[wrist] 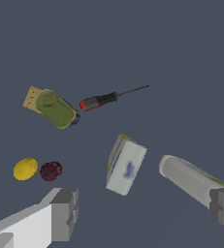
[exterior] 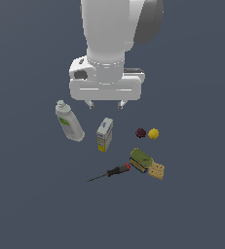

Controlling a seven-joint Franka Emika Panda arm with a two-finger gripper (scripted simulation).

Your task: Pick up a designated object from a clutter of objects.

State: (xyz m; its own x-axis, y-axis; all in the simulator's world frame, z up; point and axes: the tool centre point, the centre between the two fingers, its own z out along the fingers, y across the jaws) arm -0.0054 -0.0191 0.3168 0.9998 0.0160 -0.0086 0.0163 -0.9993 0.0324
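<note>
Lying on the dark floor, the clutter spreads out below the arm. A white bottle (exterior: 69, 122) (wrist: 193, 180) lies toward the exterior view's left, tilted, with its cap pointing away from the camera. Just beside it, toward the centre, is a white-yellow carton (exterior: 104, 134) (wrist: 125, 164). Further toward the exterior view's right sit a dark red ball (exterior: 140, 133) (wrist: 51, 170) and a yellow ball (exterior: 154, 133) (wrist: 25, 168), close together. Nearer the camera, a green-topped can (exterior: 140, 159) (wrist: 56, 108) lies against a tan cracker.

The screwdriver (exterior: 115, 171) (wrist: 104, 100) lies flat, nearest the camera among the items. Its red end sits just beside the can; whether they touch cannot be told. Its long axis runs at a slight slant: the black handle is toward the can, and the thin shaft points toward the exterior view's left and a little toward the camera. Nothing lies across it.

The gripper (exterior: 105, 104) hangs above the items, over the carton and bottle area, well apart from the screwdriver. Its fingers (wrist: 65, 213) are spread wide, holding nothing and touching nothing.
</note>
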